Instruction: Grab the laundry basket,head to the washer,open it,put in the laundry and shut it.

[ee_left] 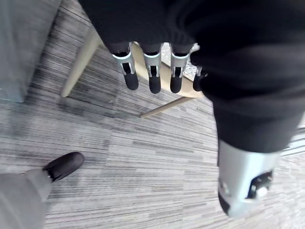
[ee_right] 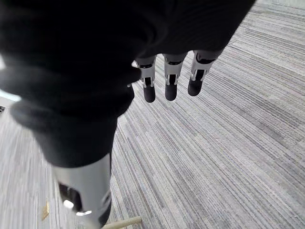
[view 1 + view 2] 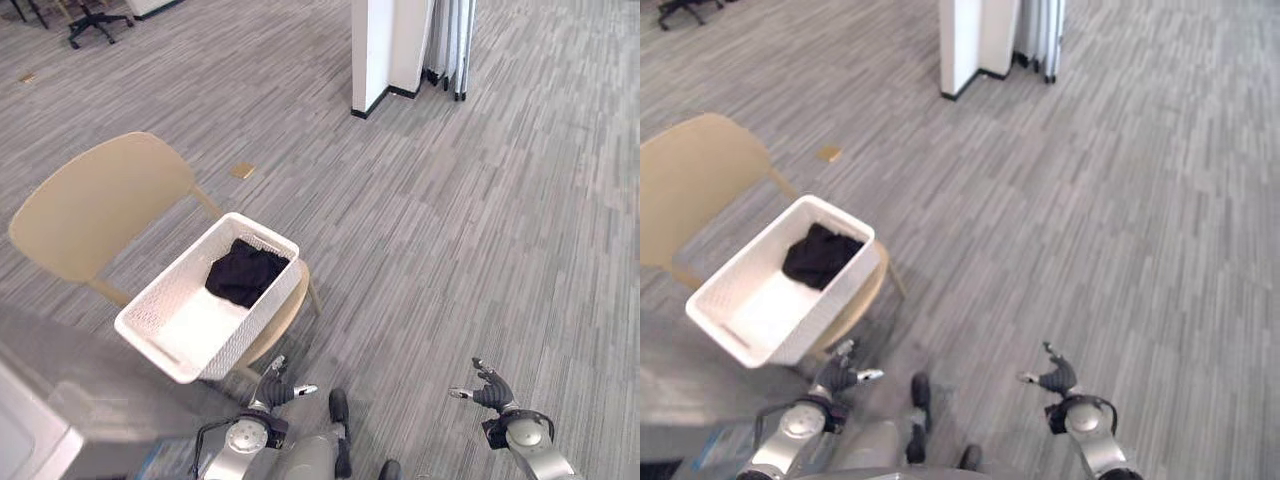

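On the left, the white laundry basket (image 3: 205, 310) sits on the beige chair (image 3: 95, 205), with dark laundry (image 3: 245, 272) inside its far end. The left hand (image 3: 275, 388) hangs below it, fingers relaxed, holding nothing; its wrist view adds the chair legs (image 1: 78, 62) close behind the fingers. The right hand (image 3: 490, 388) is released too, over grey carpet (image 2: 228, 143).

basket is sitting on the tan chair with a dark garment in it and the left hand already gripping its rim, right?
Not quite. The white laundry basket does sit on the tan chair with the dark garment inside, but the left eye view shows the left hand below it, apart from the rim, holding nothing.
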{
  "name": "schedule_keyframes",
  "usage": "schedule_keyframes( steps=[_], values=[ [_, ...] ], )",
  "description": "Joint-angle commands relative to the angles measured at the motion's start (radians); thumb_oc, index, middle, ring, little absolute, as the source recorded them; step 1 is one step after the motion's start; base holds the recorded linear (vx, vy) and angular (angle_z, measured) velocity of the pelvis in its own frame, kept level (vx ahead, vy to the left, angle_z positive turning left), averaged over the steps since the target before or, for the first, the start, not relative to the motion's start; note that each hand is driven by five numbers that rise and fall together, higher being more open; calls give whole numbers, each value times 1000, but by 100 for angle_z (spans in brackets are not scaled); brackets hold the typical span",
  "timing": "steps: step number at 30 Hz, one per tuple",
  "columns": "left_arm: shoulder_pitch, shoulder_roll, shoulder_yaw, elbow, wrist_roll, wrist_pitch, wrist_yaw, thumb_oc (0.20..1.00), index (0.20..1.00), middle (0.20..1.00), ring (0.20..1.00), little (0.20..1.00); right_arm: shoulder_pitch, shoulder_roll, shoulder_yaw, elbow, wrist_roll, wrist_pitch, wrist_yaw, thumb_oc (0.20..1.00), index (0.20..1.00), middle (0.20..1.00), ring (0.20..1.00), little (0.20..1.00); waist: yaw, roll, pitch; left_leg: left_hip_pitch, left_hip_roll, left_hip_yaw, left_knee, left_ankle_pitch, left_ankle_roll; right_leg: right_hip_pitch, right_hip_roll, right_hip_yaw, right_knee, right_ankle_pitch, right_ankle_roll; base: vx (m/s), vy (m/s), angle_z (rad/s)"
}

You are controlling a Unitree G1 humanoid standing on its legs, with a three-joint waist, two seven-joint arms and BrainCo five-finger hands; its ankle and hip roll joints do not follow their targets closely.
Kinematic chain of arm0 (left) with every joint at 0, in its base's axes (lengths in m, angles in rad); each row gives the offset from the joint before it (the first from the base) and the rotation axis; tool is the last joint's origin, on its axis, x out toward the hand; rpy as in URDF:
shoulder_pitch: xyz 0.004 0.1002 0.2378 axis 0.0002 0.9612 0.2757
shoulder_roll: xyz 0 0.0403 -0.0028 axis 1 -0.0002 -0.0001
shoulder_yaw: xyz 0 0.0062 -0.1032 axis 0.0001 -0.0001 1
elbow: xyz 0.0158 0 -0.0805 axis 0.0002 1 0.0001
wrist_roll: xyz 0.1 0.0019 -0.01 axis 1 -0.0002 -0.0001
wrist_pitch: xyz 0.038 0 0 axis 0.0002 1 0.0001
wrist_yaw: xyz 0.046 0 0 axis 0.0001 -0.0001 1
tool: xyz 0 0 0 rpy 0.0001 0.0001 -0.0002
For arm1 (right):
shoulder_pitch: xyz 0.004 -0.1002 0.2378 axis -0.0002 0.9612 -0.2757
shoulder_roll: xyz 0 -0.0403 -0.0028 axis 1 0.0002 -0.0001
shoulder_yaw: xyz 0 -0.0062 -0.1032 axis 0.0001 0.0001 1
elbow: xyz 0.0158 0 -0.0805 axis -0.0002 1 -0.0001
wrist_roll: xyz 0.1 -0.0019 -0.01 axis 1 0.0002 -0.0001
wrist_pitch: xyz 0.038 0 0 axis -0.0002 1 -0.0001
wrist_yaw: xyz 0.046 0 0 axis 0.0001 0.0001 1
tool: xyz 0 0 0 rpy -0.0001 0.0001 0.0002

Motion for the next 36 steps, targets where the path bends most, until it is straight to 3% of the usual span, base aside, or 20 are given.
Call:
schedule_keyframes(
  steps=[1,3,7,9,11,15,19,22,23,25,26,29,31,32,33,34,36],
  values=[
    [1,54,12,-78,-16,-34,23,1000,1000,1000,1000,1000,-8,10,-9,-55,-24,-44,18,1000,1000,1000,1000,1000,62,-18,-23,-35,42,-45,90,-80,-77,-89,-85,53,183,-17,102,122,68,4],
    [-11,65,24,-64,-19,-32,39,1000,1000,1000,1000,1000,-27,10,-3,-71,-22,-46,20,1000,1000,1000,1000,1000,45,-4,-8,12,30,-90,65,-97,-56,-234,-67,95,310,11,87,144,86,28],
    [-19,66,31,-56,-16,-37,52,1000,1000,1000,1000,1000,-28,2,-4,-84,-15,-49,20,1000,1000,1000,1000,1000,13,10,14,45,15,-142,45,-101,-53,-309,-29,137,251,18,67,109,-13,74],
    [-29,56,28,-43,-12,-40,53,1000,1000,1000,1000,1000,-24,-6,-14,-84,-7,-51,7,1000,1000,1000,1000,1000,-19,17,29,61,-17,-217,40,-110,-51,-360,22,278,159,66,67,166,-104,125],
    [-35,49,23,-45,-20,-43,50,1000,1000,1000,1000,1000,-20,-11,-17,-80,-11,-45,8,1000,1000,1000,1000,1000,-24,17,30,59,-39,-265,50,-117,-53,-367,30,339,114,104,66,99,-115,117],
    [-22,36,23,-46,-37,-43,44,1000,1000,1000,1000,1000,-22,-21,-16,-63,-20,-51,9,1000,1000,1000,1000,1000,-6,21,16,40,-47,-309,73,-118,-76,-311,-3,257,24,127,51,53,-170,108],
    [11,23,46,-65,-59,-36,37,1000,1000,1000,1000,1000,-21,-34,-35,-63,-12,-58,4,1000,1000,1000,1000,1000,9,25,10,18,-35,-301,102,-116,-96,-250,-21,151,-12,118,50,36,-103,107],
    [20,19,63,-85,-53,-31,44,1000,1000,1000,1000,1000,-7,-39,-59,-73,-7,-57,-9,1000,1000,1000,1000,1000,3,27,14,8,5,-201,114,-116,-96,-216,-43,68,-25,99,44,-6,-58,92],
    [20,20,64,-86,-53,-31,44,1000,1000,1000,1000,1000,-7,-39,-59,-73,-7,-57,-9,1000,1000,1000,1000,1000,1,26,11,4,4,-202,112,-112,-95,-220,-43,66,-26,101,43,-3,-35,153],
    [19,27,75,-104,-34,-32,45,1000,1000,1000,1000,1000,10,-34,-84,-81,-4,-52,-25,1000,1000,1000,1000,1000,-16,21,3,-1,49,-26,110,-108,-94,-186,-65,-33,-31,82,39,61,7,116],
    [19,30,76,-104,-26,-32,42,1000,1000,1000,1000,1000,7,-35,-88,-80,-3,-51,-26,1000,1000,1000,1000,1000,-19,21,-3,13,55,-17,104,-131,-103,-171,-68,-43,-25,61,44,140,81,124],
    [54,45,88,-106,15,-27,30,1000,1000,1000,1000,1000,-11,-44,-84,-94,-36,-50,-19,1000,1000,1000,1000,1000,-9,19,-30,66,44,-33,45,-131,-89,-150,-87,-92,25,32,53,189,164,128],
    [92,63,108,-127,29,-28,17,1000,1000,1000,1000,1000,-26,-74,-71,-151,-98,-49,-14,1000,1000,1000,1000,1000,15,9,-32,96,24,-58,19,-137,-68,-172,-124,-98,146,7,66,122,226,11],
    [83,90,107,-122,58,-31,16,1000,1000,1000,1000,1000,-47,-115,-66,-199,-157,-54,-19,1000,1000,1000,1000,1000,18,6,-13,93,22,-83,19,-117,-55,-228,-137,-71,249,25,70,-12,105,39],
    [77,101,103,-120,77,-42,20,1000,1000,1000,1000,1000,-67,-151,-55,-239,-202,-61,-22,1000,1000,1000,1000,1000,11,6,-8,108,17,-114,3,-115,-53,-272,-118,6,282,27,77,-33,52,58],
    [77,101,103,-120,77,-42,20,1000,1000,1000,1000,1000,-67,-151,-54,-239,-202,-60,-22,1000,1000,1000,1000,1000,11,6,-7,109,17,-113,2,-115,-53,-272,-118,7,283,27,77,31,1,87],
    [72,106,96,-122,73,-55,21,1000,1000,1000,1000,1000,-95,-213,-35,-273,-259,-62,-15,1000,1000,1000,1000,1000,4,4,-5,121,10,-161,-9,-112,-56,-296,-93,105,237,41,80,73,-62,109]
  ],
)
